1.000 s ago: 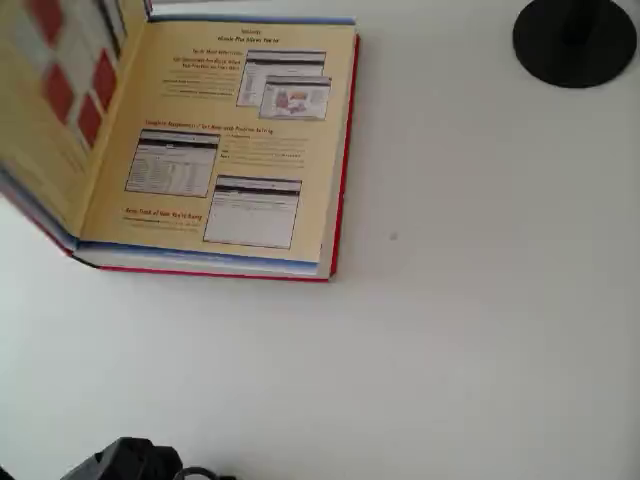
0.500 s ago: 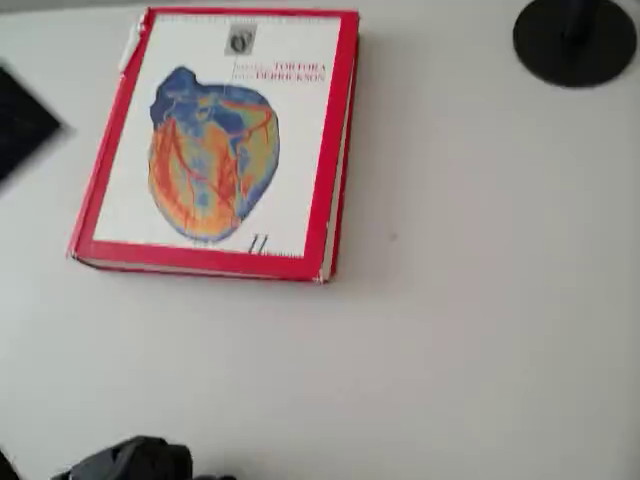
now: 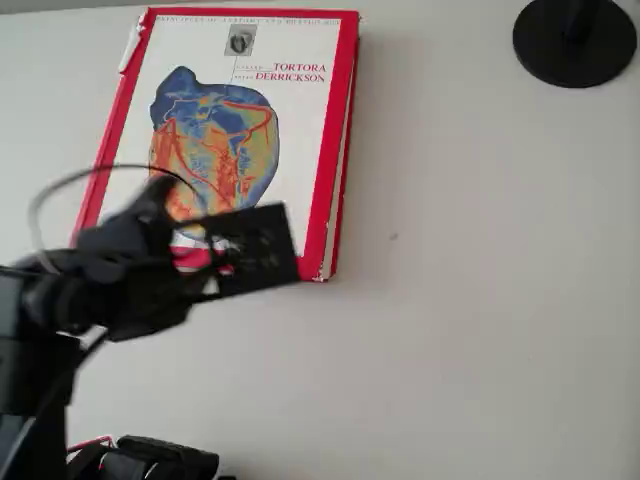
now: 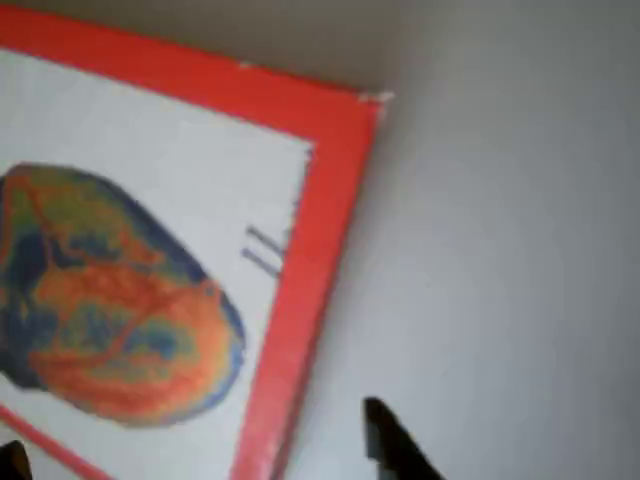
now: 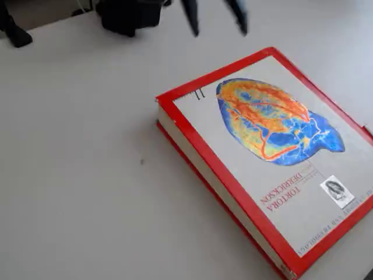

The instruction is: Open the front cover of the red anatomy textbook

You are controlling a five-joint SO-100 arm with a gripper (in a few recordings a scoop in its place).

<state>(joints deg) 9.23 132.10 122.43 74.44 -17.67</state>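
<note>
- The red anatomy textbook (image 3: 225,140) lies flat and closed on the white table (image 3: 480,330), its front cover (image 5: 274,151) facing up with the heart picture and the "TORTORA DERRICKSON" lettering showing.
- In the fixed view the black gripper (image 5: 214,16) hangs above the table, its two fingers (image 5: 190,16) spread apart with clear space between them and nothing held.
- Both fingertips in that view sit just beyond the book's near corner, the one by the small "11" mark, and neither touches the cover or the table.
- In the overhead view the arm's dark body (image 3: 130,270) reaches in from the lower left and covers the lower edge of the cover; the fingers themselves are too blurred there to separate.
- In the wrist view one dark fingertip (image 4: 395,445) shows at the bottom, over bare table just to the right of the cover's red border; the book's corner lies above and left of it.
- A second dark tip (image 4: 12,462) barely shows at the bottom left corner of the wrist view, over the cover.
- A black round disc base (image 3: 575,40) stands on the table well away from the fingers, beyond the book's right side in the overhead view.
</note>
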